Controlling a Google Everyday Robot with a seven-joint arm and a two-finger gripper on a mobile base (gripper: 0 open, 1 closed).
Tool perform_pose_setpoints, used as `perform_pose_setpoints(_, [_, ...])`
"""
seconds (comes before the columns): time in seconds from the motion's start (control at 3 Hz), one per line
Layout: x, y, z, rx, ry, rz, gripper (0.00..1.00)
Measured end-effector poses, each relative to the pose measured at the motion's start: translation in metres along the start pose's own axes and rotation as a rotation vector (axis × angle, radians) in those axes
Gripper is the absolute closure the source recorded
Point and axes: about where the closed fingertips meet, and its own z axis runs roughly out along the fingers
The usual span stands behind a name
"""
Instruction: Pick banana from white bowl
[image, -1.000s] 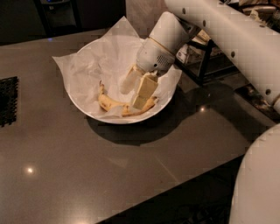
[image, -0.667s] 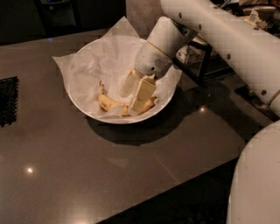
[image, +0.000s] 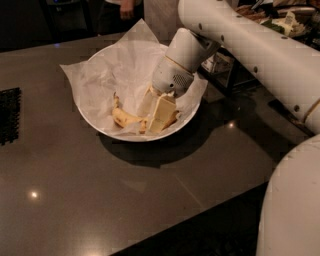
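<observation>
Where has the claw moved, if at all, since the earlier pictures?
Yes: the claw sank slightly lower against the rim of the white bowl, nearer the banana.

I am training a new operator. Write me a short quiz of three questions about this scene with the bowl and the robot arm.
1. True or false: the curved yellow speckled banana lies on the dark grey table, outside the wide round white bowl.
2. Where is the pale two-finger gripper? A) over the table's near edge B) down inside the bowl, at the banana C) out of view
3. Fill in: the bowl is lined with crinkled white ____.
Key: 1 false; 2 B; 3 paper.
</observation>
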Motion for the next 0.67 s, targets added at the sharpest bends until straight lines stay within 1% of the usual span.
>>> perform_pose_setpoints(0.67, [0.0061, -0.0025, 0.0088, -0.010, 0.014, 0.025, 0.36])
